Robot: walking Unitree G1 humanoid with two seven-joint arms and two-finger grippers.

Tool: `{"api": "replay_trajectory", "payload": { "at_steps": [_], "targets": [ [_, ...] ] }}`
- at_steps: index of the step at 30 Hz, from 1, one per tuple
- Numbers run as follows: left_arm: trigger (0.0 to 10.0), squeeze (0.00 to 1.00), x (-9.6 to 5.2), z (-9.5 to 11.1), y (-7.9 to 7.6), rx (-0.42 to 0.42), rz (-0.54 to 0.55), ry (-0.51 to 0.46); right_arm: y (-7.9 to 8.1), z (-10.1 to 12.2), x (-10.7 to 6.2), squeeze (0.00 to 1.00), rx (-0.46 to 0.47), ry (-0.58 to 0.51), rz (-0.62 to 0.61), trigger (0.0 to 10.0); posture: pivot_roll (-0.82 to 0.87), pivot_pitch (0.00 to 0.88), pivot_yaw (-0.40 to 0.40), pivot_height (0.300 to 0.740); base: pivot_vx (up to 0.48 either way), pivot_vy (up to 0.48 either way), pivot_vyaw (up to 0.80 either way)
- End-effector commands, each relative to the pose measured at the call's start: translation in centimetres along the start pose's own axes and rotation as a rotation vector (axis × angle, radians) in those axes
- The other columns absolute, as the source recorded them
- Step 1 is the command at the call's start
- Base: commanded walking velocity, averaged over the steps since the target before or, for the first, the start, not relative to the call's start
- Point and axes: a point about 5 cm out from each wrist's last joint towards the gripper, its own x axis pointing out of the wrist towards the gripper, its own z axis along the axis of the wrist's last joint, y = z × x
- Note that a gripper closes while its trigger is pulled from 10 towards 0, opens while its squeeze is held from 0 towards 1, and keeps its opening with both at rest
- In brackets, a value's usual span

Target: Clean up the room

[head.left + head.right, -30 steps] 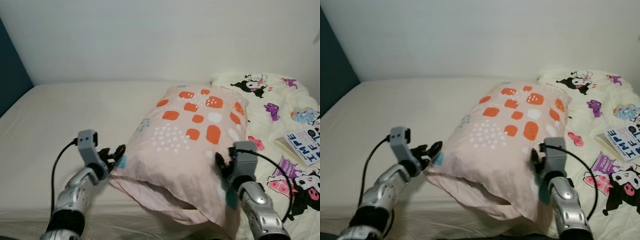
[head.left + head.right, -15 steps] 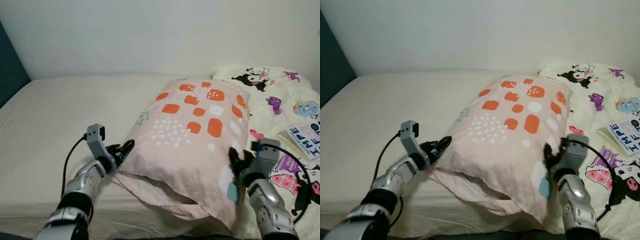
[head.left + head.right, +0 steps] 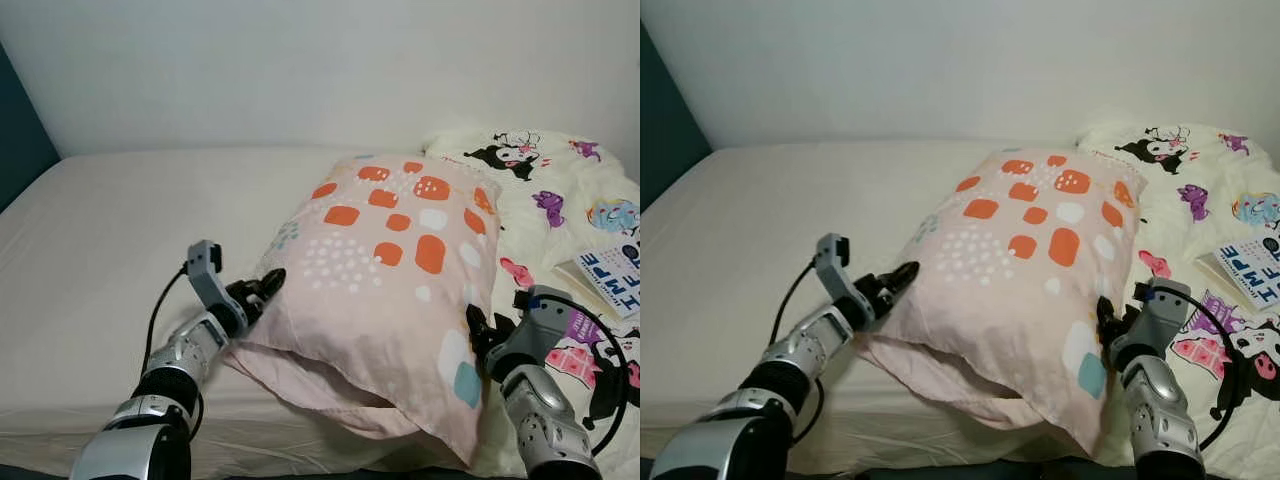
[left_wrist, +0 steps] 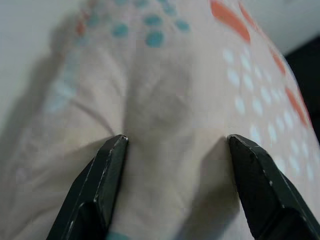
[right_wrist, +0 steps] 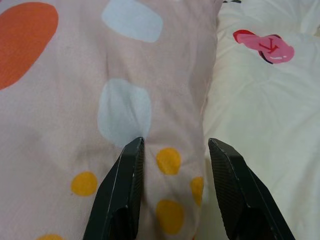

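While we lean over the bed, its cream sheet spreads bare from the middle out to nine o'clock, where a dark teal wall closes the room; a plain white wall runs across twelve o'clock. At three o'clock lies a white duvet printed with black-and-white cartoon characters, and on it, near the edge of the view, a book whose cover shows dark letters we read only in part as "IMPE".

The pink pillow, patterned with orange, white and teal spots, lies at the centre of the bed, its far end towards one o'clock against the duvet and its open case end sagging at six o'clock near the mattress edge.

Our left gripper sits at seven o'clock on the pillow's left edge; in the left wrist view its fingers stand fairly wide with a fold of pillowcase bunched between them. Our right gripper is at five o'clock on the right edge, fingers narrower, open around the edge of the case beside the duvet.

Open sheet lies from nine to eleven o'clock.
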Motion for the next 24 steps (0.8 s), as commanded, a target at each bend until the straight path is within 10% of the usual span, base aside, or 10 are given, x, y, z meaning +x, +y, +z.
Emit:
{"api": "replay_trajectory", "payload": {
  "at_steps": [1,8,20,21,22,24],
  "targets": [
    [10.0,0.0,-0.2,-2.3,-0.1,0.042,-0.032,0.118,-0.5,-0.5,-0.1,0.0,0.022,0.025,-0.012,10.0,-0.01,0.383,0.006,0.567,0.0,0.0,0.0],
    [10.0,0.0,-0.5,-3.8,-0.3,0.194,-0.071,0.238,-0.3,-1.0,-0.1,0.0,0.022,0.041,0.006,10.0,-0.01,0.384,0.005,0.567,0.0,0.0,0.0],
    [10.0,0.0,0.0,-3.3,-0.9,0.147,-0.098,0.218,0.2,-2.5,-0.4,0.0,0.111,0.147,0.084,10.0,0.0,0.381,0.004,0.567,0.0,0.0,0.0],
    [10.0,0.0,0.1,-3.1,-0.9,0.132,-0.099,0.207,0.6,-2.5,-0.5,0.19,0.122,0.144,0.116,10.0,0.0,0.38,0.003,0.567,0.0,0.0,0.0],
    [10.0,0.0,0.2,-2.9,-0.9,0.116,-0.096,0.196,0.9,-2.6,-0.6,1.0,0.131,0.145,0.138,10.0,-0.01,0.379,0.003,0.567,0.0,0.0,0.0],
    [10.0,0.0,0.3,-2.5,-1.0,0.085,-0.09,0.176,1.1,-2.6,-0.8,1.0,0.148,0.136,0.154,10.0,-0.01,0.379,0.002,0.567,0.0,0.0,0.0]
  ]
}}
